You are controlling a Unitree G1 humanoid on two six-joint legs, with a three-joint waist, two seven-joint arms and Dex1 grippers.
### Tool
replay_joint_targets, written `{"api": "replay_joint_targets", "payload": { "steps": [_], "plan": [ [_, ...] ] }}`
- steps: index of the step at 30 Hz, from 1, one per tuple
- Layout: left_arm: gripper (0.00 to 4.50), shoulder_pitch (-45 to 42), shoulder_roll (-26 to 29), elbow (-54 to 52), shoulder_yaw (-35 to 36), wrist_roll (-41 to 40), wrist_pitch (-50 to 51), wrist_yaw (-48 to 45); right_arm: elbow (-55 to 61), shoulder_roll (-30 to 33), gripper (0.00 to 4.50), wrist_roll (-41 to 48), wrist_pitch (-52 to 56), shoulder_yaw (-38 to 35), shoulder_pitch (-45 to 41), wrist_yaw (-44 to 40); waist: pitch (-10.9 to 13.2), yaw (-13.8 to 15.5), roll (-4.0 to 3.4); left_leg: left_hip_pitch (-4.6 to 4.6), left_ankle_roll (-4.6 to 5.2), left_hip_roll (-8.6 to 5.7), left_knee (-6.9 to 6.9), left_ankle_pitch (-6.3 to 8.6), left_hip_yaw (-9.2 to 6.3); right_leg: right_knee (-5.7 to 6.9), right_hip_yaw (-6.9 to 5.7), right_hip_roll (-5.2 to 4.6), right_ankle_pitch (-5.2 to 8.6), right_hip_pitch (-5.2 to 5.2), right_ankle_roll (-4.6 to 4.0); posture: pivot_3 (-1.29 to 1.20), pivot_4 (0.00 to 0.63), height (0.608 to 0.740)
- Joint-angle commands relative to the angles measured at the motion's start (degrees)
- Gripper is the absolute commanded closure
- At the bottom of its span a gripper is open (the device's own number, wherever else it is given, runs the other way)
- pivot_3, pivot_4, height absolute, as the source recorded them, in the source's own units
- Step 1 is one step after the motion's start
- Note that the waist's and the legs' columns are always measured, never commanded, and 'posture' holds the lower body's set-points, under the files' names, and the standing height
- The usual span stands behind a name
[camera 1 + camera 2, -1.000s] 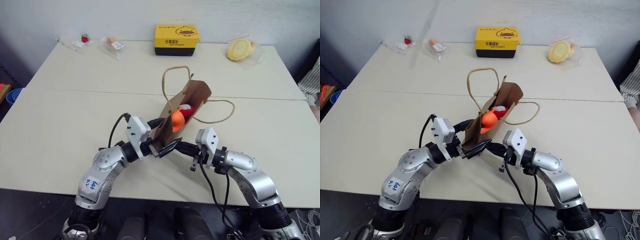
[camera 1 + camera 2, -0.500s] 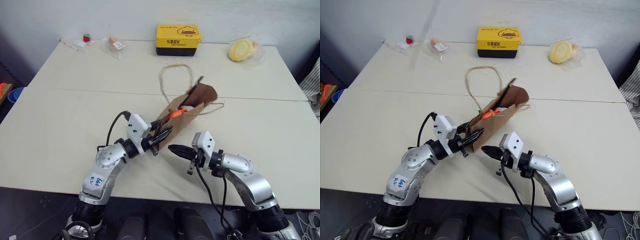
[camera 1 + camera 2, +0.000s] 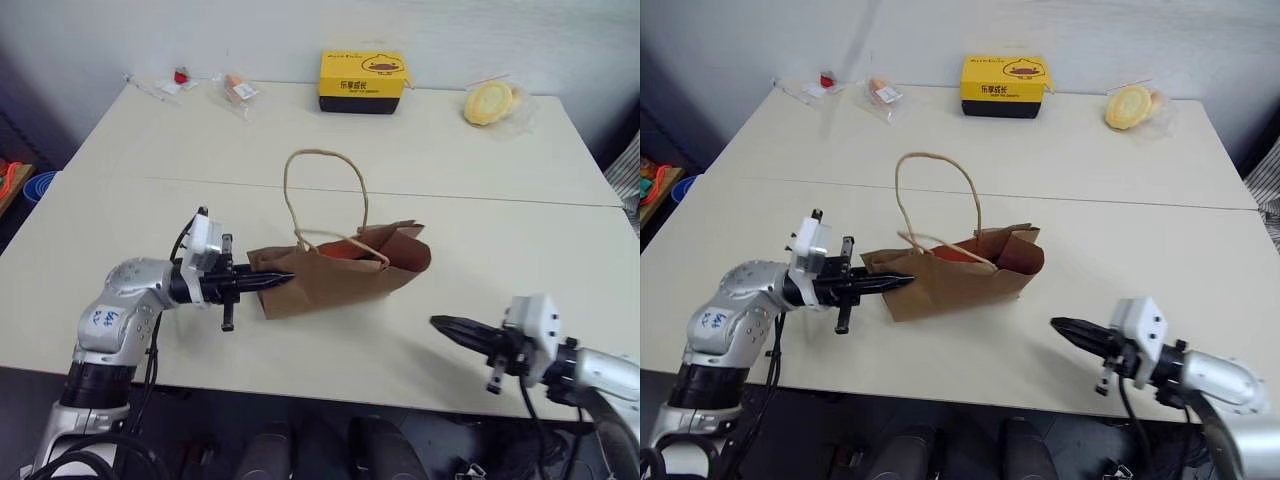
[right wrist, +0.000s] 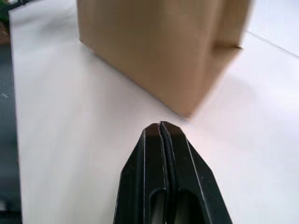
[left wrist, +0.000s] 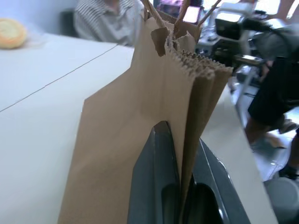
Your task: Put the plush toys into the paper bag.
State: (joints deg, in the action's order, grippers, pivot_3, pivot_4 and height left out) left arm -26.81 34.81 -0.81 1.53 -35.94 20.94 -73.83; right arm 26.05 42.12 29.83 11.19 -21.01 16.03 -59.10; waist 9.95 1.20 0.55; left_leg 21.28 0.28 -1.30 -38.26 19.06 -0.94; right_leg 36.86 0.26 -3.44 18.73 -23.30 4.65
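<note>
The left gripper [image 3: 283, 279] was pinched on the paper bag [image 3: 340, 270], standing mid-table with the plush toys [image 3: 345, 249] inside, while the right gripper [image 3: 445, 325], closed and empty, had swung well clear since earlier.

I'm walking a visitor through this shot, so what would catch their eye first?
Probably the paper bag standing upright mid-table, one handle looping up and something orange-red showing at its mouth. Next, the left hand, shut on the bag's side edge, and the right hand, shut and apart from the bag. Then the yellow and black box at the far edge.
</note>
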Motion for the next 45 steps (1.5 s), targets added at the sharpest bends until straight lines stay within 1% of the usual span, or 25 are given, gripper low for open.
{"api": "replay_joint_targets", "payload": {
  "steps": [1,6,7,12,17,18,19,20,22,23,26,28,31,33,36,39,40,41,43,45],
  "plan": [
    [4.47,-3.9,-0.1,4.4,-2.4,1.1,-3.1,-7.2,-0.3,1.0,4.5,0.9,-2.3,-5.9,2.8,-1.8,0.0,0.1,0.0,-0.02,0.0,0.0,0.01,0.0,0.0,0.03,0.0,0.01,0.0,0.0,0.0,0.0,0.15,0.74],
    [4.47,-7.1,-1.8,13.3,-5.4,9.1,-14.8,-10.2,-0.9,-0.6,4.5,0.5,-4.3,-8.0,3.6,-0.4,0.0,-0.3,0.0,-0.06,-0.01,0.02,0.01,-0.01,0.12,0.1,0.07,0.06,0.0,-0.04,0.0,0.0,0.15,0.74],
    [4.47,-7.2,-2.0,13.4,-5.6,9.7,-15.4,-10.3,-0.9,-1.1,4.5,0.6,-4.6,-8.2,3.7,0.0,0.0,-0.3,0.0,-0.06,-0.01,0.03,0.01,-0.01,0.12,0.12,0.08,0.06,0.0,-0.05,0.0,0.0,0.15,0.74],
    [4.47,-6.6,-3.0,11.6,-4.9,10.0,-14.6,-7.6,-0.9,-2.1,4.5,0.6,-6.0,-7.9,4.3,0.1,0.0,0.0,0.0,-0.03,0.0,0.04,-0.01,0.0,0.1,0.12,0.08,0.04,0.0,-0.06,0.0,0.0,0.15,0.74],
    [4.47,-4.3,-2.1,8.8,-3.4,9.9,-12.3,-3.1,-0.4,-3.2,4.5,1.6,-6.5,-7.7,3.9,1.1,0.0,0.1,0.0,-0.03,0.0,0.04,-0.02,0.0,0.09,0.13,0.09,0.03,0.0,-0.06,0.0,0.0,0.15,0.74],
    [4.04,-3.9,-1.6,8.3,-2.8,9.9,-12.2,-2.4,-0.5,-3.3,4.5,1.6,-6.9,-7.5,3.6,0.9,0.0,0.1,0.0,-0.03,0.0,0.04,-0.02,0.0,0.08,0.14,0.09,0.03,0.0,-0.06,0.0,0.0,0.15,0.74],
    [3.88,-3.4,-1.0,7.8,-2.2,9.9,-11.9,-1.9,-0.6,-3.3,4.5,1.8,-7.0,-7.3,3.4,0.7,0.0,0.1,0.0,-0.03,0.0,0.05,-0.02,0.0,0.07,0.14,0.08,0.03,0.0,-0.06,0.0,0.0,0.15,0.74],
    [3.63,-3.0,-0.4,7.3,-1.6,9.8,-11.6,-1.5,-0.8,-3.2,4.5,2.0,-7.0,-7.2,3.2,0.6,0.0,0.0,0.0,-0.03,-0.01,0.05,-0.02,0.0,0.07,0.14,0.08,0.03,0.0,-0.06,0.0,0.0,0.15,0.74],
    [3.0,-2.2,0.8,6.4,-0.7,9.3,-11.1,-0.9,-1.4,-3.0,4.5,2.1,-7.0,-6.8,2.5,0.5,0.0,-0.2,0.0,-0.04,-0.01,0.06,-0.01,-0.01,0.08,0.16,0.09,0.04,0.0,-0.07,0.0,0.0,0.15,0.74],
    [2.62,-1.8,1.4,5.9,-0.3,9.1,-10.9,-0.6,-1.9,-2.8,4.5,2.0,-7.0,-6.6,1.9,0.3,0.0,-0.2,-0.01,-0.04,-0.01,0.07,0.0,-0.01,0.08,0.15,0.09,0.04,0.0,-0.07,0.0,0.0,0.15,0.74],
    [1.73,-0.3,2.9,4.7,1.3,8.7,-10.1,0.3,-3.8,-2.4,4.5,2.5,-6.6,-6.2,0.2,-0.3,0.0,-0.1,0.0,-0.04,-0.01,0.06,-0.02,-0.01,0.08,0.14,0.09,0.03,0.0,-0.06,0.0,0.0,0.15,0.74],
    [1.05,0.9,3.8,3.9,2.4,8.2,-9.3,0.7,-4.4,-2.0,4.5,4.0,-5.2,-6.4,-0.8,-0.9,0.0,-0.1,-0.01,-0.04,0.0,0.05,-0.02,0.0,0.08,0.14,0.09,0.01,0.0,-0.06,0.0,0.0,0.15,0.74],
    [0.06,2.4,4.8,3.0,3.9,7.7,-9.3,1.1,-5.3,-1.9,3.88,4.0,-5.7,-6.6,-2.1,-1.5,0.0,0.0,0.0,-0.04,-0.01,0.06,0.0,0.0,0.06,0.13,0.08,0.01,0.0,-0.07,0.0,0.0,0.15,0.74],
    [0.0,4.1,6.1,2.3,5.4,7.3,-9.2,1.1,-6.2,-1.4,3.29,4.4,-5.5,-6.9,-2.9,-2.3,0.0,0.0,0.0,-0.04,-0.01,0.06,0.0,0.0,0.06,0.13,0.08,0.01,0.0,-0.07,0.0,0.0,0.15,0.74],
    [0.0,6.7,8.0,2.6,7.9,7.6,-9.5,1.5,-8.3,-0.8,2.28,4.2,-6.8,-7.7,-4.3,-3.5,0.0,0.0,0.0,-0.04,-0.01,0.06,0.0,0.0,0.06,0.13,0.08,0.01,0.0,-0.07,0.0,0.0,0.15,0.74],
    [0.0,9.6,9.8,3.3,10.4,8.5,-11.1,2.0,-10.4,0.0,1.19,3.7,-8.8,-8.1,-5.2,-5.2,0.0,-0.1,-0.01,-0.05,-0.01,0.08,0.02,0.0,0.06,0.12,0.08,0.01,0.0,-0.07,0.0,0.0,0.15,0.74],
    [0.0,11.0,10.4,3.1,11.3,8.8,-11.7,2.3,-11.1,0.4,0.9,3.6,-9.5,-8.3,-5.7,-5.9,0.0,-0.1,-0.01,-0.05,0.0,0.08,0.03,0.0,0.07,0.12,0.09,0.01,0.0,-0.07,0.0,0.0,0.15,0.74],
    [0.0,12.2,11.0,2.7,11.9,9.6,-12.4,3.1,-11.8,0.9,0.45,3.8,-9.8,-8.5,-6.1,-6.4,0.0,-0.1,-0.01,-0.06,0.0,0.08,0.04,0.0,0.07,0.12,0.08,0.01,0.0,-0.07,0.0,0.0,0.15,0.74],
    [0.0,15.2,12.2,1.2,14.0,9.6,-12.5,3.6,-12.7,2.0,0.02,3.6,-11.2,-8.4,-6.9,-8.3,0.0,-0.3,-0.01,-0.06,0.0,0.08,0.03,0.0,0.08,0.11,0.09,0.0,0.0,-0.07,0.0,0.0,0.15,0.74],
    [0.0,18.7,13.4,-0.3,16.7,9.8,-12.8,5.0,-13.4,2.9,0.02,3.6,-12.6,-8.1,-7.9,-10.0,0.0,-0.4,-0.01,-0.06,0.0,0.09,0.07,0.0,0.06,0.1,0.08,0.0,0.0,-0.08,0.0,0.0,0.15,0.74]
  ]
}}
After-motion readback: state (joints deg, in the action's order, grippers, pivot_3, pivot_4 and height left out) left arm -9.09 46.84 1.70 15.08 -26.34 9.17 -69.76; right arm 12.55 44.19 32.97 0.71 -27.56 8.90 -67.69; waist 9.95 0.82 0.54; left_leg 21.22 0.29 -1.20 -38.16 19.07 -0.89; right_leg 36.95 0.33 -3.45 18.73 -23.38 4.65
